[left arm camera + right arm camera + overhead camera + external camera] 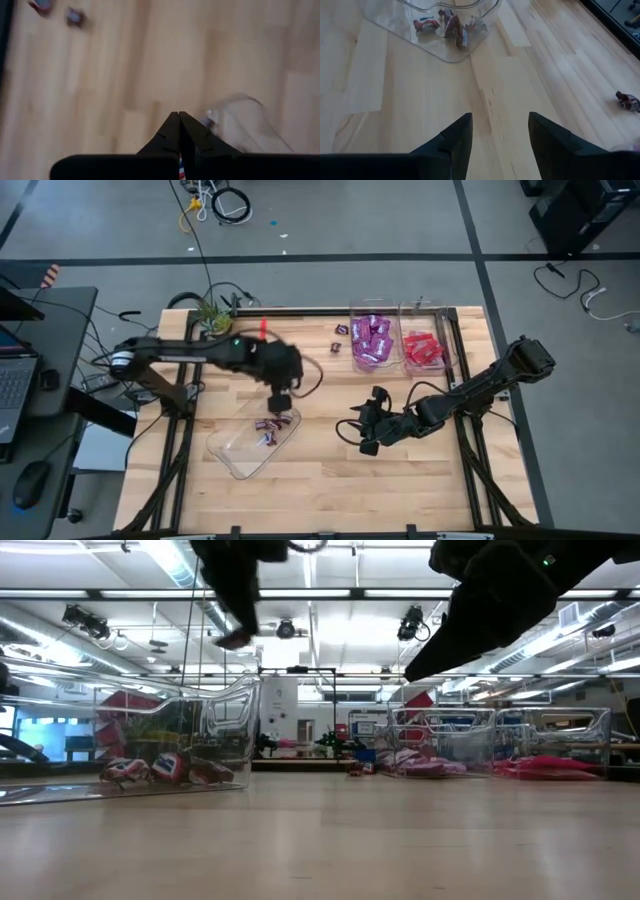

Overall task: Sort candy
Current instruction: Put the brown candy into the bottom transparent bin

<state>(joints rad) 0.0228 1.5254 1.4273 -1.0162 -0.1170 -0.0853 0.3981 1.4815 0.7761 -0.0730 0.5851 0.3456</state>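
Overhead, table-level, two wrist views

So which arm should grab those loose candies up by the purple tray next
Probably the right. Its end effector is open and empty. The left end effector is shut on a candy above the near tray. The loose candies lie beside the purple tray.

I see a clear tray on the wooden table, with brown wrapped candies inside. To its right stand two more trays, holding purple packets and red packets. Dark arms hang above.
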